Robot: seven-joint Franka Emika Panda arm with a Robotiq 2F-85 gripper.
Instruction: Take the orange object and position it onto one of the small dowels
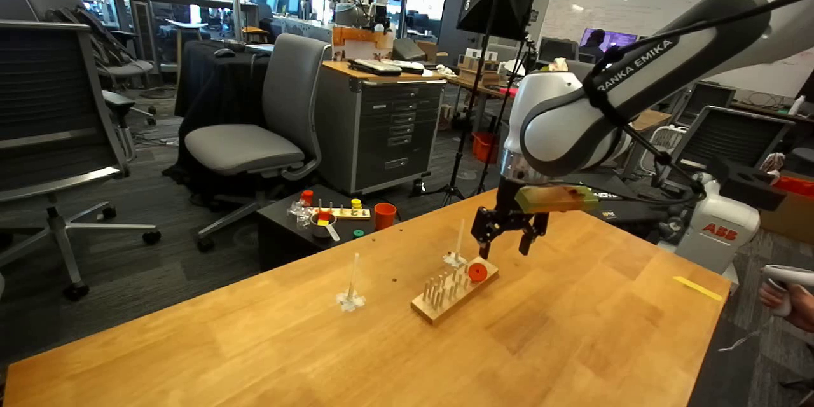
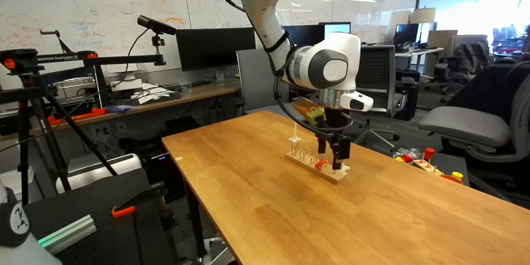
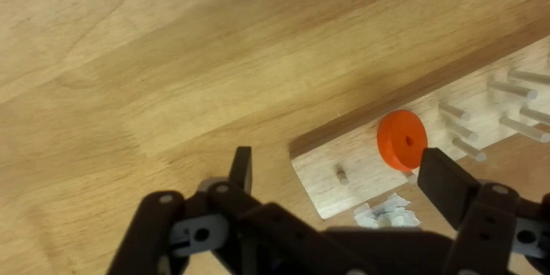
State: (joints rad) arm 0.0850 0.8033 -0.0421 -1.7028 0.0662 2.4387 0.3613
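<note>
Wrist view: My gripper (image 3: pixel 337 176) hung over one end of the peg board (image 3: pixel 311 178), its fingers (image 3: pixel 240 167) spread wide and unclenched, bare pale wood showing in the gap.
Orange disc (image 3: pixel 401 139): It sat tilted on the peg board, between the lone short dowel (image 3: pixel 342 177) at that end and a row of three, its small hole visible. One finger overlapped its edge from this angle; I could not tell whether they touched.
Dowels (image 3: pixel 462 130): They stood upright in rows, taller toward the opposite end of the peg board. One tip showed past the disc's rim; whether the disc sat on that dowel, I could not tell.
Franka arm (image 1: pixel 540 108): In both exterior views it reached down above the peg board, which lay on the wooden table (image 1: pixel 254 343).
Thin rod (image 1: pixel 460 238): In an exterior view it rose just beside the peg board; a second rod (image 1: pixel 353 273) stood well apart from the board, each footed in white tape (image 1: pixel 350 302).
Black side table (image 1: pixel 280 243): Past the wooden table's edge from the peg board, it held an orange-red cup (image 1: pixel 385 216) and a pegged strip (image 1: pixel 346 213).
</note>
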